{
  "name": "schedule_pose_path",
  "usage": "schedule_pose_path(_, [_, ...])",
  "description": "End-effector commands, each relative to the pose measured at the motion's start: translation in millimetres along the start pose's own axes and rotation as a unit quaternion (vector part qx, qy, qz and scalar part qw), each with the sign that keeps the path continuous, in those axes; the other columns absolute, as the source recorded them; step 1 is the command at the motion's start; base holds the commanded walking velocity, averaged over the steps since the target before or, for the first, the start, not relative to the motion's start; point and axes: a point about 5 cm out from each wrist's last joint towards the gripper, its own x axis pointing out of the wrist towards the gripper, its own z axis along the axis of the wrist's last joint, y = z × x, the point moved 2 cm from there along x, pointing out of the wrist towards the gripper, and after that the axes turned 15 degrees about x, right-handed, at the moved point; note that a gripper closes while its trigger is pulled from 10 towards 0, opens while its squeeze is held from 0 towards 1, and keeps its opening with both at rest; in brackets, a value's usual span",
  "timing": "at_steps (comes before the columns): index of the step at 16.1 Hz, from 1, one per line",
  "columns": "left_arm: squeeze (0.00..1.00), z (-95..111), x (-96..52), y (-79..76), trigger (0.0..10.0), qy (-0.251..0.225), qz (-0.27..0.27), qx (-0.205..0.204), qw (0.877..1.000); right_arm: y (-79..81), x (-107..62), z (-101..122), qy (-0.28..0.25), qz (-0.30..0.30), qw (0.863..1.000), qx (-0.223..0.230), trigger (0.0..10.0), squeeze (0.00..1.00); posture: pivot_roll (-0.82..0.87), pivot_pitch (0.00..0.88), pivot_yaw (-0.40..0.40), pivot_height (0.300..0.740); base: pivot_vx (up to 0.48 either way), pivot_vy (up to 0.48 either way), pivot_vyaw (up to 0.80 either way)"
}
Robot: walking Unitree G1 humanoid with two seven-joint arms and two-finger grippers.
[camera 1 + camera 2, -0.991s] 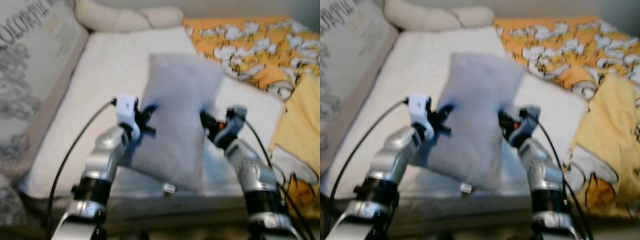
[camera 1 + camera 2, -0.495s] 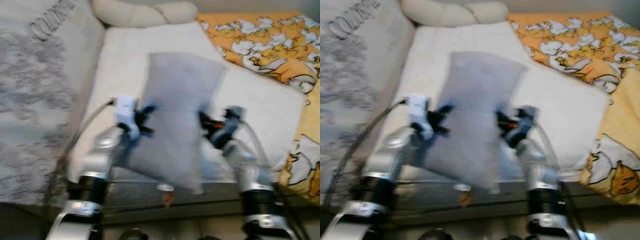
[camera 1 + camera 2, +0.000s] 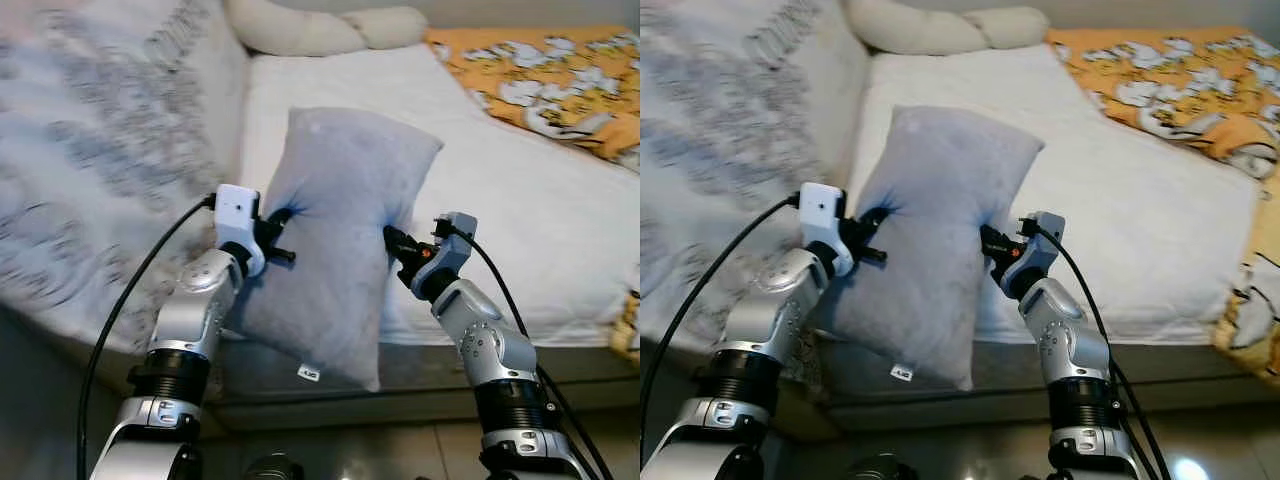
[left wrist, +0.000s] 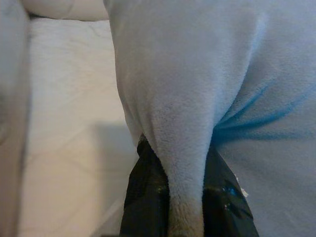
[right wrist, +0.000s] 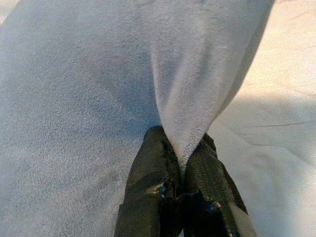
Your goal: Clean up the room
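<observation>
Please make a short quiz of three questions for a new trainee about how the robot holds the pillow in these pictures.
1. True or false: the left pincer and the right pincer each pinch a fold at one edge of the grey pillow.
2. Where is the pillow's small label? A) at its lower end, B) at its upper end, C) under the orange blanket.
3. Fill the gap: the orange patterned blanket lies on the robot's ____ side of the white mattress.

Key: 1 true; 2 A; 3 right.
</observation>
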Motion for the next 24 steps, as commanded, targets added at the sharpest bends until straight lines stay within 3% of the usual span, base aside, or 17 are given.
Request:
schedule_pose_path(1, [0.0,18,5.7,-1.4,10.0,-0.035,-0.001,0.005,0.999,2.2,0.2,8,-0.007,0.008,1.0,-0.004,10.0,0.0,0.04,0.0,0.073,0.74,0.0,0.0,0.0])
schedule_pose_path(10, [0.0,17,5.7,3.3,10.0,-0.032,0.013,0.01,0.999,3.7,2.9,6,0.017,0.017,0.999,-0.021,10.0,0.0,0.05,0.0,0.061,0.74,0.263,0.0,0.0])
schedule_pose_path(18, [0.0,17,3.4,6.8,10.0,-0.031,0.021,0.01,0.999,4.2,3.6,-2,0.043,0.028,0.998,-0.031,10.0,0.0,0.06,0.0,0.056,0.74,0.326,0.0,0.8])
schedule_pose_path(24, [0.0,15,3.5,9.6,10.0,-0.024,0.019,0.023,0.999,3.4,4.0,-2,0.045,0.032,0.998,-0.016,10.0,0.0,0.06,0.0,0.065,0.74,0.328,0.0,0.0])
